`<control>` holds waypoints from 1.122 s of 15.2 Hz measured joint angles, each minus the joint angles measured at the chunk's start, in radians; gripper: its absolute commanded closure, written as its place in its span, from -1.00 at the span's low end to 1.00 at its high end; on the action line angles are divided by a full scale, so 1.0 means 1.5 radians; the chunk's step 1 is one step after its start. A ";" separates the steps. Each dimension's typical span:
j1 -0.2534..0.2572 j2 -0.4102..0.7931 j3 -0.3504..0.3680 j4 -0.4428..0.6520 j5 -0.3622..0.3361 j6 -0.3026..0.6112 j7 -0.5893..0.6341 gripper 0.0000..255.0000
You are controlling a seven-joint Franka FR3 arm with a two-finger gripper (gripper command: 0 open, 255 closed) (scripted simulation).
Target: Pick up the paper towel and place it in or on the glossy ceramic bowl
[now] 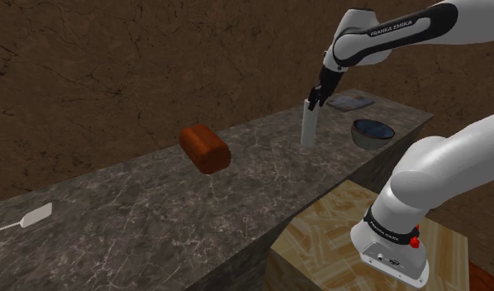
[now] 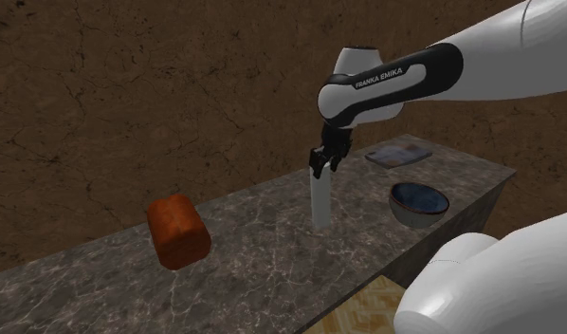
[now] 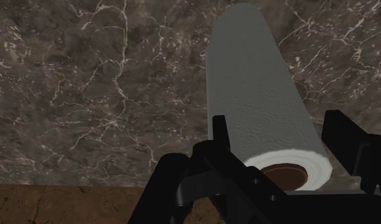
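dark marbled counter [image 1: 138, 207], cracked brown wall [image 1: 113, 66], tool [image 1: 315, 102] clasping upright paper towel [image 1: 308, 129], bowl [image 1: 372, 132] nearby

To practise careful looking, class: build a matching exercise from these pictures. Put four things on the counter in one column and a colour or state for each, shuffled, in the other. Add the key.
Things
1. paper towel roll
2. bowl
3. loaf
4. spatula

Descriptions
A. reddish brown, lying mid-counter
B. white, near the shoulder view's left edge
C. upright, clasped at its top by the gripper
D. dark blue inside, empty

Pairs: 1-C, 2-D, 3-A, 4-B
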 measured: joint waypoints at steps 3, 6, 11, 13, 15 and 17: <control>0.001 -0.008 0.006 0.022 0.002 -0.029 0.002 1.00; 0.002 -0.013 0.010 0.044 0.005 -0.058 0.002 1.00; 0.003 -0.023 0.019 0.079 0.008 -0.102 0.005 1.00; 0.005 -0.023 0.022 0.101 0.011 -0.124 0.006 1.00; 0.005 -0.026 0.023 0.116 0.012 -0.141 0.004 1.00; 0.006 -0.025 0.024 0.135 0.013 -0.159 0.003 1.00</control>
